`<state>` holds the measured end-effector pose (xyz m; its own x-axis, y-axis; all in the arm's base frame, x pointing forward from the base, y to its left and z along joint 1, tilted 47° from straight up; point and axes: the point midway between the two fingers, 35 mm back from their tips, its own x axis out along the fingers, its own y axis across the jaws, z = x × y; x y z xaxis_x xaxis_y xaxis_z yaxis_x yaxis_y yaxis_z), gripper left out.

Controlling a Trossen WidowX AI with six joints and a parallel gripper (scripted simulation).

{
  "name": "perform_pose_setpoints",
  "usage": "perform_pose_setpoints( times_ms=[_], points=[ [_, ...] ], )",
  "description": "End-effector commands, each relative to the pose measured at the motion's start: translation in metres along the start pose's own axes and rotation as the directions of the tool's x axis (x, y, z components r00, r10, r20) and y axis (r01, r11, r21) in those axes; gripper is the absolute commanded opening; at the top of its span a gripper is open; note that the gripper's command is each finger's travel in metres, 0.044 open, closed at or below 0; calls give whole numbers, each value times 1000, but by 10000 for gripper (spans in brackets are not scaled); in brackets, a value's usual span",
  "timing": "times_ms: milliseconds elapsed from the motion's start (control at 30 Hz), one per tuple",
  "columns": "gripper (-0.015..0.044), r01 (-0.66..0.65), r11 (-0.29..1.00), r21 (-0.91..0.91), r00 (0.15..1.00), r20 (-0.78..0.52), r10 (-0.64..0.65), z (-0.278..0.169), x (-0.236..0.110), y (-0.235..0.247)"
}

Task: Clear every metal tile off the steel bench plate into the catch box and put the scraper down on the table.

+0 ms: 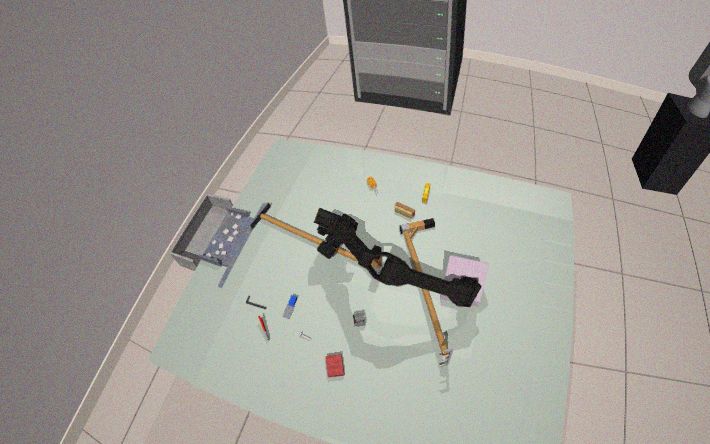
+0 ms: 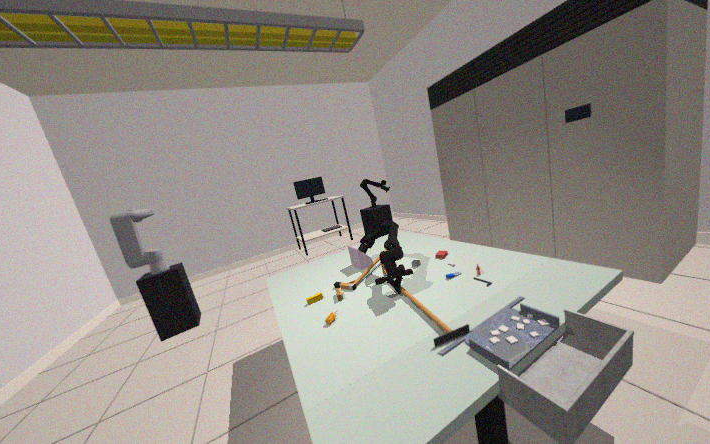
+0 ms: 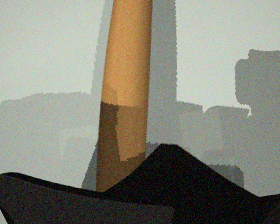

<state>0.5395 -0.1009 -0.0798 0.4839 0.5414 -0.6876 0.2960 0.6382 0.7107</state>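
Pale green desk (image 1: 490, 386) on tiled floor. Hand (image 1: 329, 248) above long scraper (image 1: 291, 227) handle, fingers nearly together. Scraper blade (image 1: 259, 215) beside steel bench plate (image 1: 236, 249); metal tiles (image 1: 224, 234) on plate, catch box (image 1: 199, 230) beyond.

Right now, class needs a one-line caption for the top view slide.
Arm hovers over the scraper, blade at the plate's edge; tiles remain beside the catch box.

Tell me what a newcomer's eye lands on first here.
The black arm stretched across the pale green table, its gripper above the long scraper. The scraper's dark blade sits at the steel bench plate, where white metal tiles lie, with the grey catch box beyond.
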Motion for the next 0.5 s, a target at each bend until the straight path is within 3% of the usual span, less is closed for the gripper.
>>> perform_pose_setpoints(
  times_ms=[0, 467],
  points=[
    [0, 0, 1000, 2, 1000, 0, 0, 0, 0, 5],
    [0, 4, 1000, 3, 1000, 1, -4, 15, -25, 3]
  ],
)
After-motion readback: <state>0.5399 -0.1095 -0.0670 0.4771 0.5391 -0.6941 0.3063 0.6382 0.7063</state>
